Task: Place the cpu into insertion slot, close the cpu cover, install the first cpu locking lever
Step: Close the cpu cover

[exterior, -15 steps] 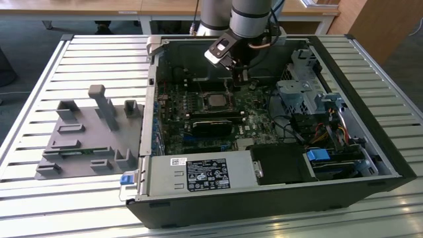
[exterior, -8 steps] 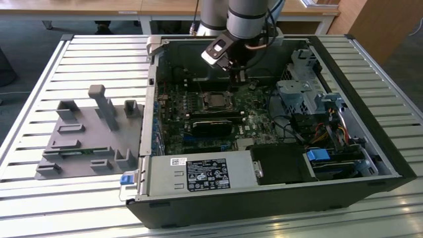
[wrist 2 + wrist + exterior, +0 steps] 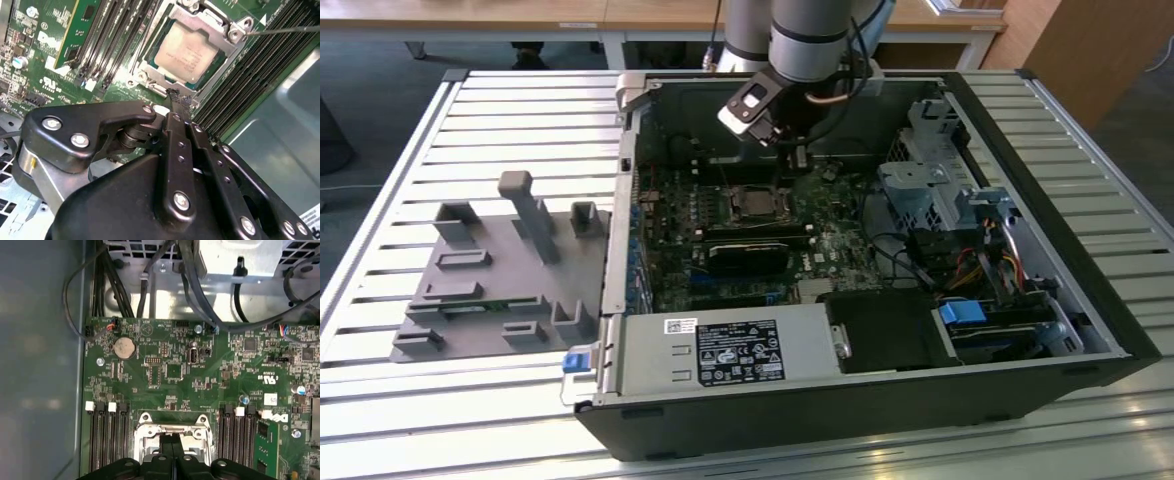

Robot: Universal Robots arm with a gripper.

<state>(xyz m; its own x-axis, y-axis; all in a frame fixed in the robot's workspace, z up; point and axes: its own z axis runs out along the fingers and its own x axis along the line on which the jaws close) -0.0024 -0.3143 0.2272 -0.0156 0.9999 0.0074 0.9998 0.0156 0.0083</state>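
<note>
The cpu, silver-topped with a thin green rim, lies flat in the insertion slot on the motherboard inside the open computer case. The silvery cpu cover lies down around the chip, its frame framing the metal top. A thin metal lever rod runs out from one corner of the cover. My gripper is shut with nothing between its black fingers, and its tips hover just beside the socket's edge. In the exterior view the gripper hangs slightly behind the socket. The first wrist view has the fingertips over the cover frame.
Long black memory slots flank the socket on both sides. Cables and a drive cage crowd the case on the exterior view's right. A grey fixture stands on the slatted table to the case's left. The power supply fills the near side.
</note>
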